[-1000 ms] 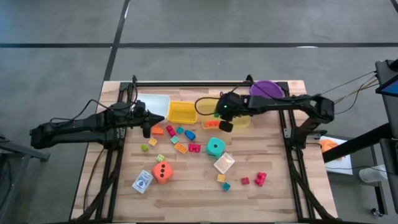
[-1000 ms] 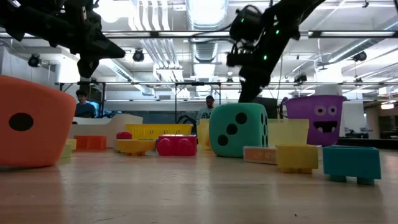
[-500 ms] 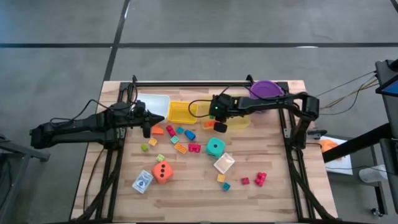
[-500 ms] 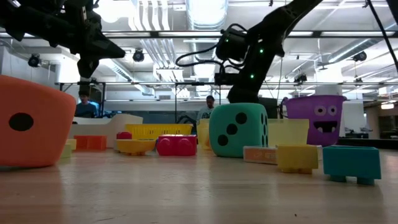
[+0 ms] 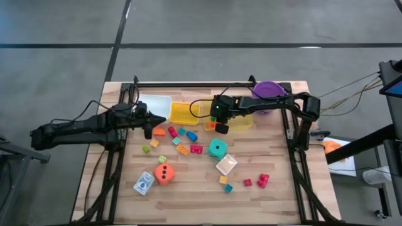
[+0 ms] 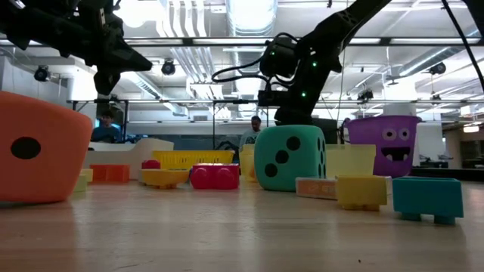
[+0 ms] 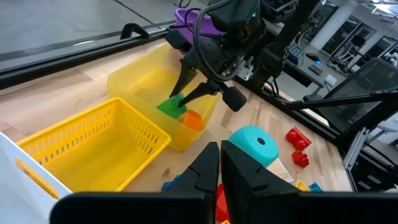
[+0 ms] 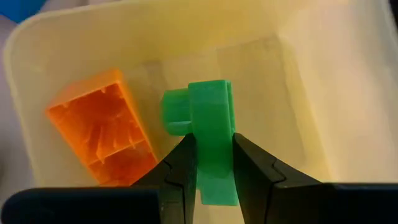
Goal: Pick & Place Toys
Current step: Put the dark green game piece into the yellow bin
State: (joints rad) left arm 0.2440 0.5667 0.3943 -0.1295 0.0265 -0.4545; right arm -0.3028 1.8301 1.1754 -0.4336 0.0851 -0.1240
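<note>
High view: the right gripper was positioned over the near-left corner of the translucent yellow bin, which stood between the yellow slatted basket and the purple bucket. The right wrist view showed its fingers closed on a green brick, held upright inside the bin and above its floor. An orange brick lay on the bin floor just beside the green one, not touching it as far as could be seen. The left wrist view confirmed the same arrangement: the green brick pinched at the bin's corner with the orange brick below it.

The left gripper hung above the table near the clear bin, fingers closed together and holding nothing.

The remaining toys lay on the table: the teal die near centre, the orange die toward the near-left, the blue-white card box just beside it, and small bricks scattered between them, including a red pair to the near-right.
</note>
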